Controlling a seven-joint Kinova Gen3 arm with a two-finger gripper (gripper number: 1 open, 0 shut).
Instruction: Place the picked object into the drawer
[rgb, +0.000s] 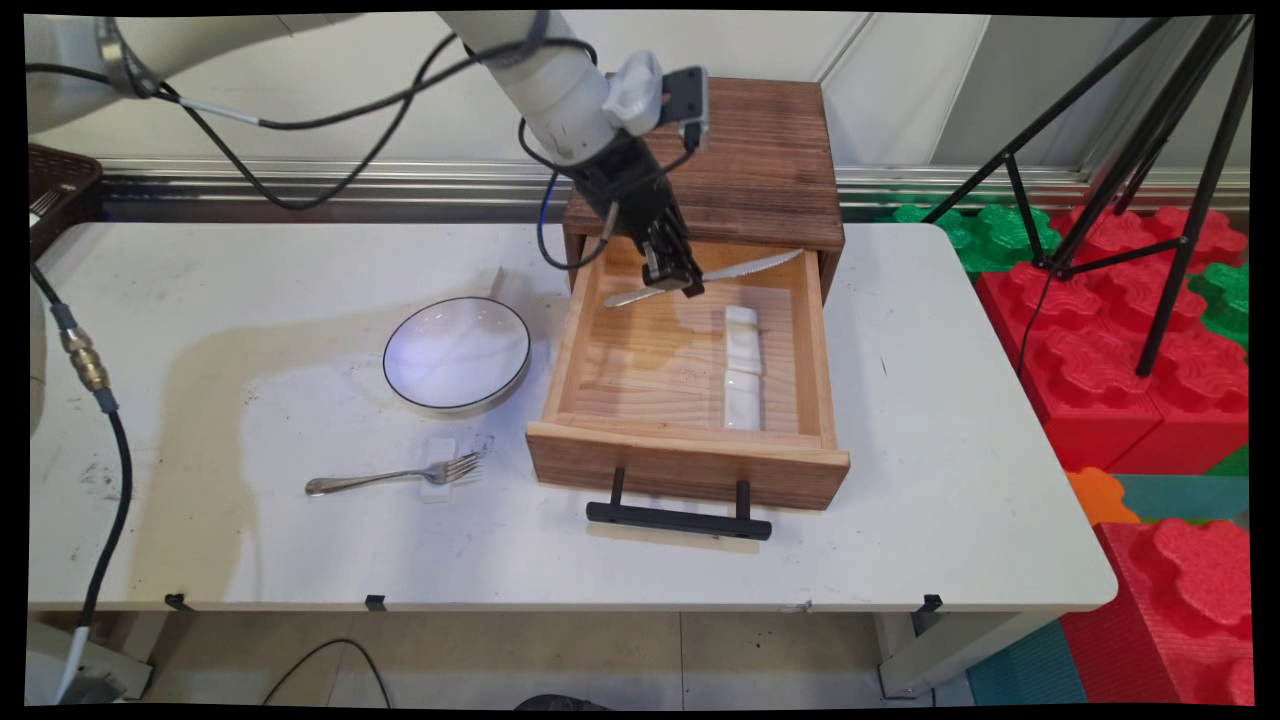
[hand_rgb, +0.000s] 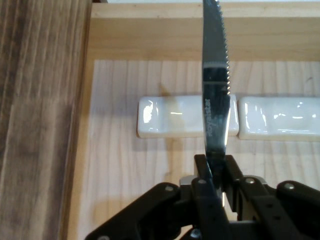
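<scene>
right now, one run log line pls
gripper shut on knife | over open drawer | two white rests below

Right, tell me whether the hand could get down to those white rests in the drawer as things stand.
Probably, but not to grasp them: the drawer stands open and the white rests lie uncovered below, yet the hand is already shut on the knife.

The main view looks down from above the table's (rgb: 250, 560) near side toward the wall. The hand view looks close into the open drawer (rgb: 690, 375), which both views share.
</scene>
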